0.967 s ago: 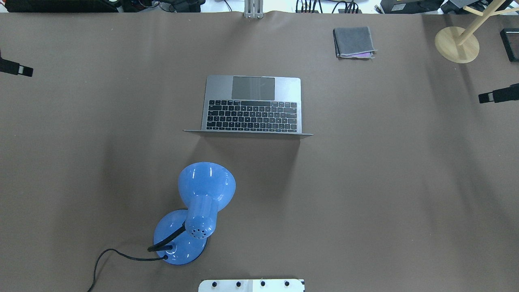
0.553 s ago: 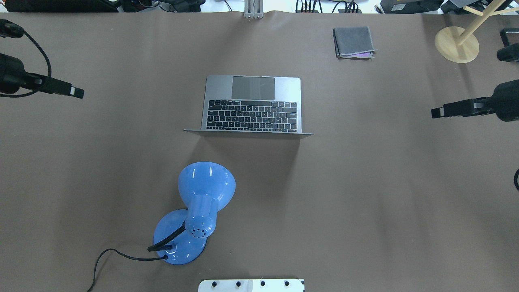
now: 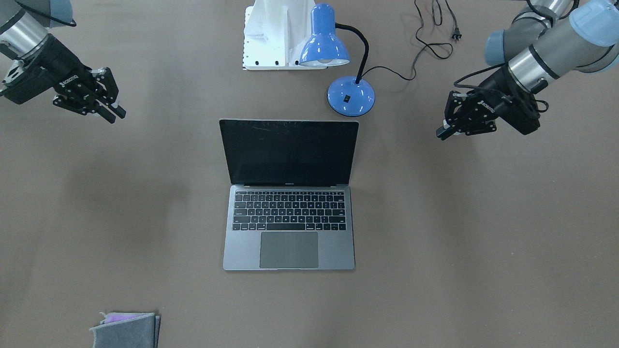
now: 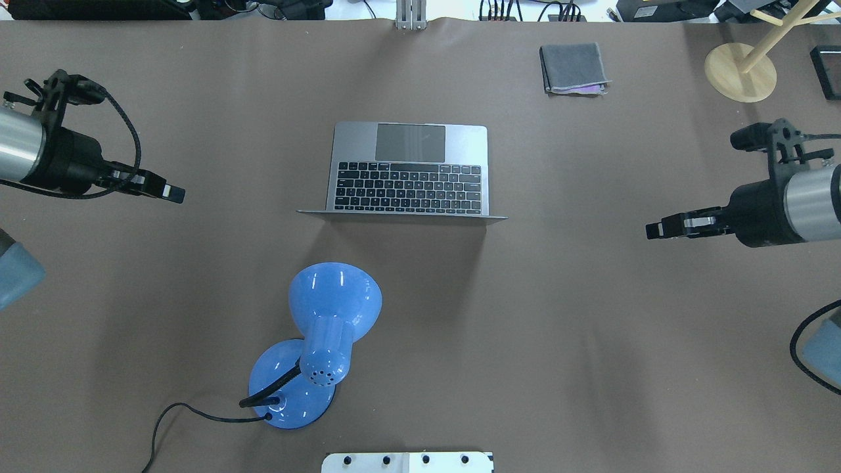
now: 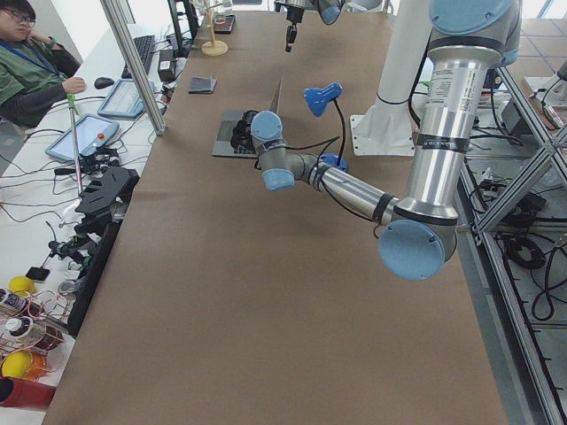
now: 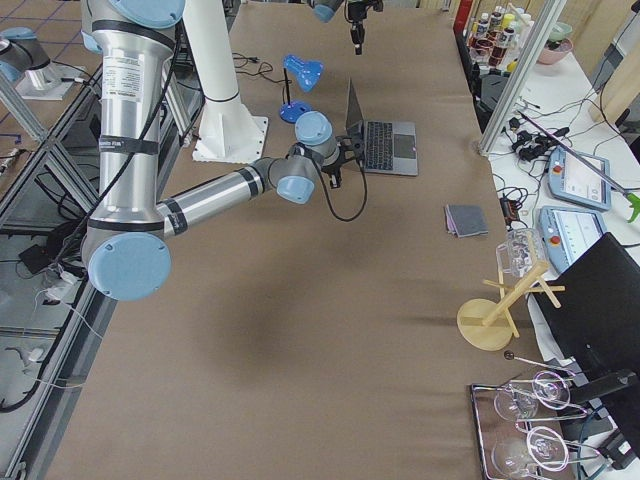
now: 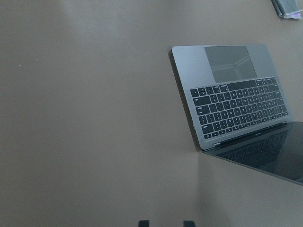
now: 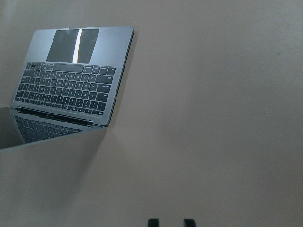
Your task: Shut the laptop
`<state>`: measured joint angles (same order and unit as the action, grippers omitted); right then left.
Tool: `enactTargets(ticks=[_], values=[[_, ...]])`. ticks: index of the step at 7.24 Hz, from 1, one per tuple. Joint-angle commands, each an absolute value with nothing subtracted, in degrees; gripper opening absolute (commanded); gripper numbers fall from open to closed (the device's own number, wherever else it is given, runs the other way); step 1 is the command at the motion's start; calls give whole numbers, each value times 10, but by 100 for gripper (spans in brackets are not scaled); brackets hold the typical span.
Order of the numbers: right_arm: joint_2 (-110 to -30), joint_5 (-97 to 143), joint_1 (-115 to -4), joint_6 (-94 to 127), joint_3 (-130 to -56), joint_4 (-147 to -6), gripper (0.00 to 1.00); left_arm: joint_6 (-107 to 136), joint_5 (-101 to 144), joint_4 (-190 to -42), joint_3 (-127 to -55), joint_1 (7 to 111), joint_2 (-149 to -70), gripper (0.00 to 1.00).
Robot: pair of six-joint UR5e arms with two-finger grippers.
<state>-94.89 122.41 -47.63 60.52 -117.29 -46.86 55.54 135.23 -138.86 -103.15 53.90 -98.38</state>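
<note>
**Clerk:** Item one, largest?

**Checker:** Table [image 3: 483, 241], covered in a plain brown sheet.

**Clerk:** Item two, the laptop?

**Checker:** Laptop [image 3: 288, 193], slim grey metal, standing open at the middle of the table. The lid is about upright and shows only as a thin edge from overhead. The screen is black and unlit, and faces away from the robot. The keys are black, set in a grey deck. The large grey trackpad sits on the side far from the robot. The base lies flat on the sheet, square to the table edges.

**Clerk:** Item three?

**Checker:** Desk lamp [image 4: 332, 309], glossy blue, with a round base, black gooseneck and black cord. It stands between the laptop and the robot's base, behind the lid and toward the robot's left. It does not touch the laptop.

**Clerk:** Item four?

**Checker:** Wooden stand [image 4: 740, 71] with a round base, at the far corner on the robot's right.

**Clerk:** Item five?

**Checker:** Folded grey cloth [image 4: 573, 67] with a purple layer showing at one edge. It lies beyond the laptop, on the robot's right.

**Clerk:** And the grippers?

**Checker:** Left gripper [image 4: 176, 194] hangs above the table, well off the laptop's left side. Its fingertips [image 7: 143, 222] are parted and hold nothing. Right gripper [image 4: 654, 230] hangs well off the opposite side. Its fingertips [image 8: 152, 222] are likewise parted and empty. Both point inward toward the laptop.
</note>
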Motion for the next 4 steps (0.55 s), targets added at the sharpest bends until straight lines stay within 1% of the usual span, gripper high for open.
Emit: enactTargets(ticks=[1,4], values=[[-950,1166,-407,649,-1196,-468,0,627,1351,-1423,-1035,494,-983,0],[-940,1109,-346,695,-1215,-469,0,693,1310,-1468,-1034,425,-993,0]])
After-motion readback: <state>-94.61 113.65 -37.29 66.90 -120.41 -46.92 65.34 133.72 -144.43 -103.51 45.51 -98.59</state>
